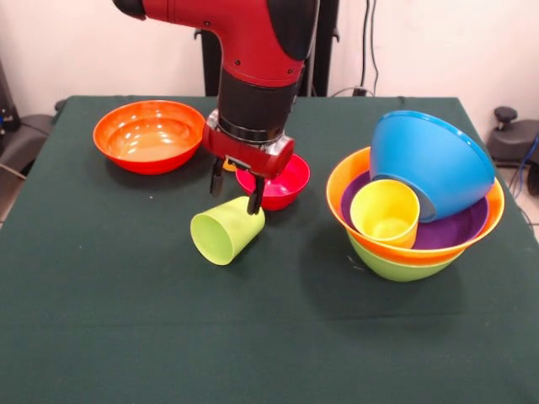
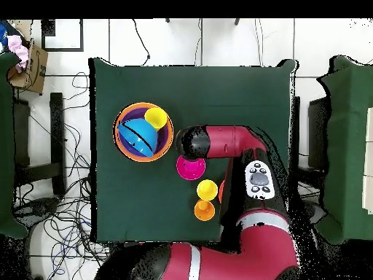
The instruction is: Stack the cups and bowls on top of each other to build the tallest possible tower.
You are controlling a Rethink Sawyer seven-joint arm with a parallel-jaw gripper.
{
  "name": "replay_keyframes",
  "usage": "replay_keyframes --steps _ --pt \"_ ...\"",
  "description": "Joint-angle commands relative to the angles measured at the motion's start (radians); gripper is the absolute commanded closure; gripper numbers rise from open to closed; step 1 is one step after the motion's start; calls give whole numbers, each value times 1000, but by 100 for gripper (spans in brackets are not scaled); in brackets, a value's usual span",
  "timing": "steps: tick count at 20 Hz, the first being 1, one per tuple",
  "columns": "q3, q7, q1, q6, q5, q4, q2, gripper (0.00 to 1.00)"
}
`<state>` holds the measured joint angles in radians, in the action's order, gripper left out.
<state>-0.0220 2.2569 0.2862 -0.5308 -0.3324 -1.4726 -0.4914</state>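
Lime green glossy plastic marks the small tapered cup (image 1: 226,235) that is lying tilted on its side on the dark green cloth-covered table (image 1: 109,320), its open mouth turning toward the near edge in the front view. The red and black robot arm (image 1: 253,59) is reaching down over the middle of the table, and its gripper (image 1: 236,190) is hanging with its two dark fingers spread apart, one finger (image 1: 255,202) touching or just above the cup's base; the jaws are clamping nothing.

Just behind the gripper, a small glossy magenta-red plastic bowl (image 1: 282,185) is sitting upright. Toward the far left corner in the front view, a large red-orange glossy plastic bowl (image 1: 148,135) is standing alone.

Near the right edge in that view, the tower (image 1: 417,210) is resting: a lime green bowl (image 1: 402,265) at the bottom, a large orange bowl (image 1: 370,164) nested in it, a purple bowl (image 1: 459,229) inside that. A blue plastic bowl (image 1: 429,160) is leaning tilted on the purple one, and a yellow tapered cup (image 1: 386,212) is standing beside it within the purple bowl.

In the overhead view, another yellow cup (image 2: 207,189) and an orange cup (image 2: 204,210) are standing side by side near the table's bottom edge, beside the arm.
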Motion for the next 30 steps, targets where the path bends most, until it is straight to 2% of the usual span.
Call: replay_keyframes --steps 1,6,7,9,11,15,20,25,30 --pt "-101 -121 -12 43 -81 71 22 0" --pt "-177 -206 38 89 -102 -11 -11 0" --pt "-206 -234 60 92 -104 -56 -36 0" --pt "-235 -236 85 99 -99 -127 -75 0" --pt "-245 -247 98 113 -130 -178 -106 0" --pt "-269 -227 125 105 -149 -252 -131 0" --pt "-265 -153 120 99 -151 -272 -140 0" --pt "-256 -91 116 78 -121 -277 -121 0" --pt "-225 -38 84 119 -132 -273 -94 0"
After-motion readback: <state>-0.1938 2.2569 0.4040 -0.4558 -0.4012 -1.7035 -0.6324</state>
